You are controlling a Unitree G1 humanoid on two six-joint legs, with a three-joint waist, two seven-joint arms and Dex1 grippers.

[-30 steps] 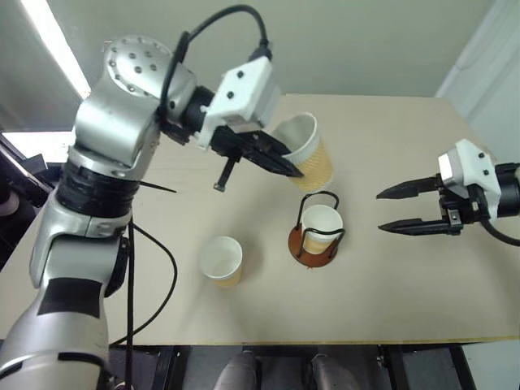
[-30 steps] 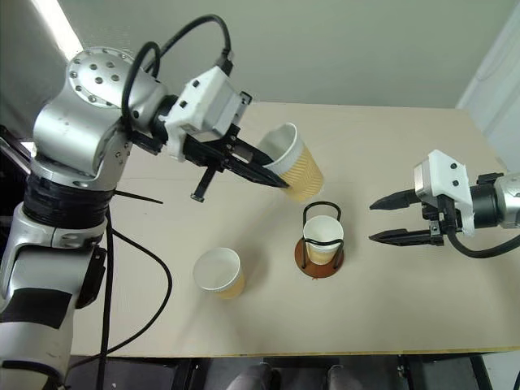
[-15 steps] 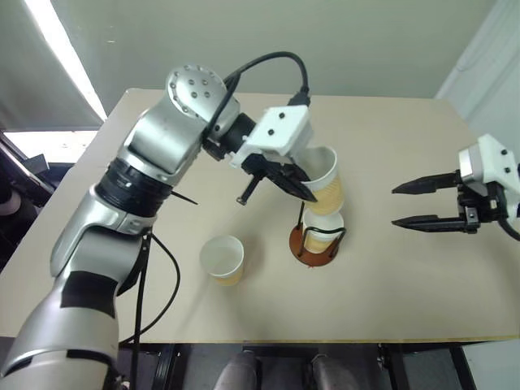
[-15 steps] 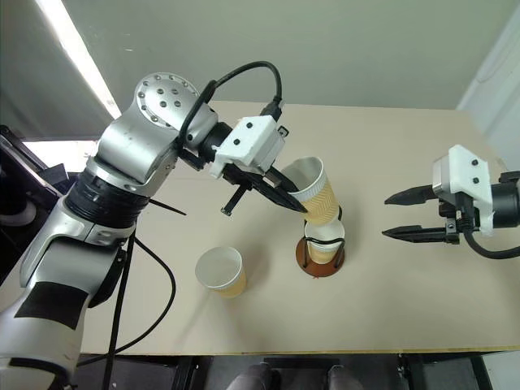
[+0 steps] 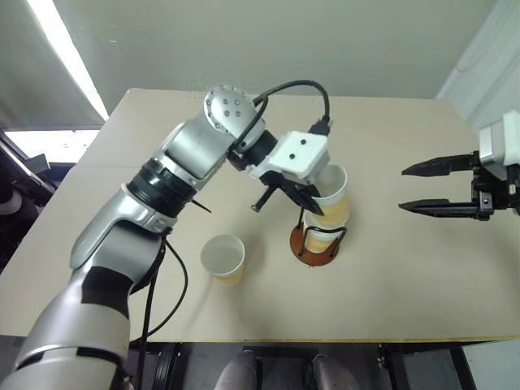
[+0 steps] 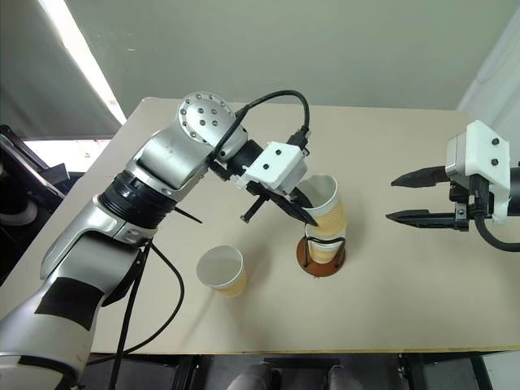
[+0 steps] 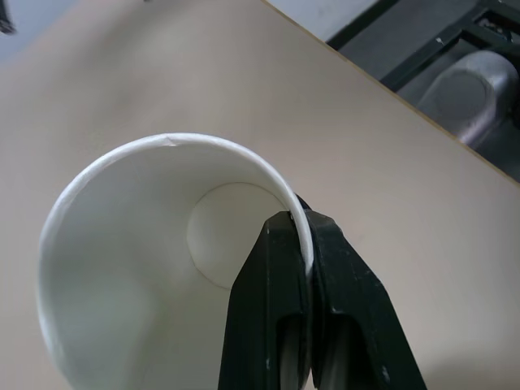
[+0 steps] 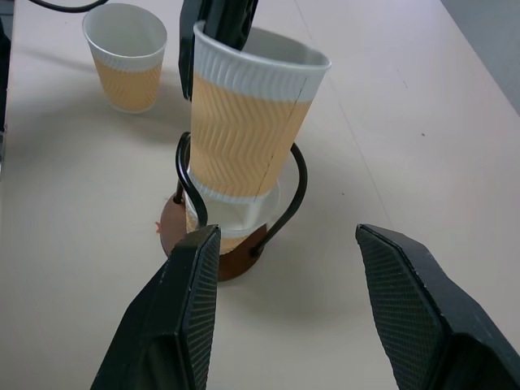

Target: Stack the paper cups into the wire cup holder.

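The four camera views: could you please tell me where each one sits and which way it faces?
Left and right eye views: on the head, looking down over the table; both arms show.
Left wrist view: along the shut left end effector pinching the held cup's rim.
Right wrist view: between open right end effector fingers toward the holder.
Shared: held cup, holder, loose cup.

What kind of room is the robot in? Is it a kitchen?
Probably not a kitchen. It looks like a plain test room or lab: a bare tan table, plain walls, a long ceiling light, and only paper cups and a wire cup holder set out for practice.
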